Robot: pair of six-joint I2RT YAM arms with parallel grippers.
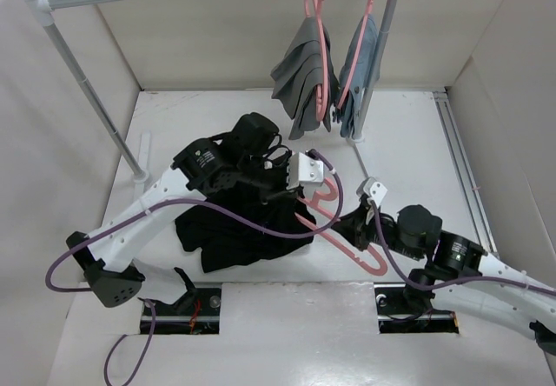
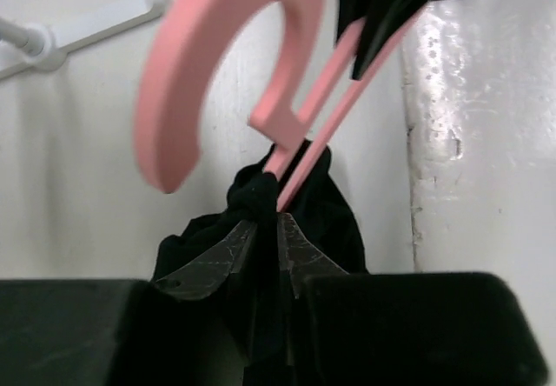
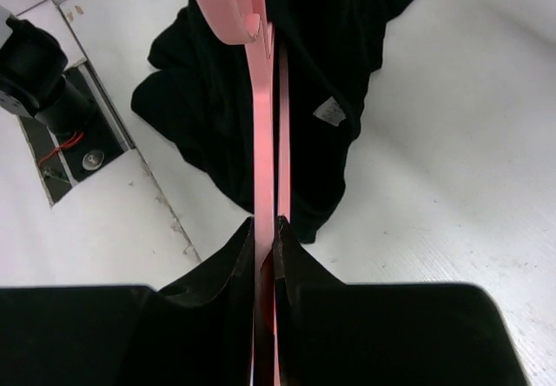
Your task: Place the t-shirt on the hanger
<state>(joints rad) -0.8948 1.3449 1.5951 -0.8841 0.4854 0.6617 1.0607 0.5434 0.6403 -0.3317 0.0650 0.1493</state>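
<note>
Pinching the t-shirt (image 1: 230, 234), heaped at frame centre, the left gripper (image 2: 268, 221) is closed on a fold beside the hanger (image 3: 261, 125) neck. The right gripper (image 3: 265, 225) clamps the hanger arm. Risk: the shallow pinch may slip, so the cloth drops clear.

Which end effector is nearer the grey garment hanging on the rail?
Left. The left end effector, pinching the t-shirt, sits just in front of the grey garment. The right end effector, clamped on the hanger, is farther off, nearer the arm bases and more to the right.
</note>
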